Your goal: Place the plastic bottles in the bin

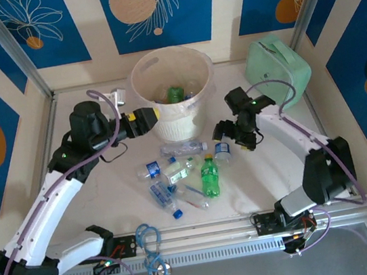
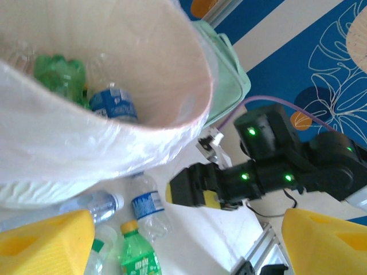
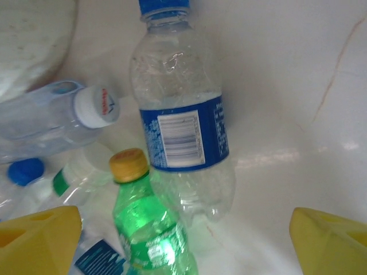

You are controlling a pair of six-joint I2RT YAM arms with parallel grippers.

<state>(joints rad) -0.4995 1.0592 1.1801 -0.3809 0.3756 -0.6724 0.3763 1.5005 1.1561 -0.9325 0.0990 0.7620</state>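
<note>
The white bin (image 1: 141,82) stands at the back centre; inside it lie a green bottle (image 2: 57,74) and a blue-labelled bottle (image 2: 112,103). My left gripper (image 1: 156,116) hovers at the bin's near-left rim, open and empty, its yellow fingers (image 2: 46,243) spread wide. Several plastic bottles lie in front of the bin. My right gripper (image 1: 228,138) hangs open just above a clear blue-labelled bottle (image 3: 183,126), with a green yellow-capped bottle (image 3: 149,229) beside that one. Nothing is held between its fingers (image 3: 332,240).
A mint green zip case (image 1: 280,69) leans at the back right, behind the right arm. More clear bottles (image 1: 166,181) are scattered left of the green bottle (image 1: 209,175). Blue cables (image 1: 149,241) sit on the rail at the near edge. Blue patterned walls close in the table.
</note>
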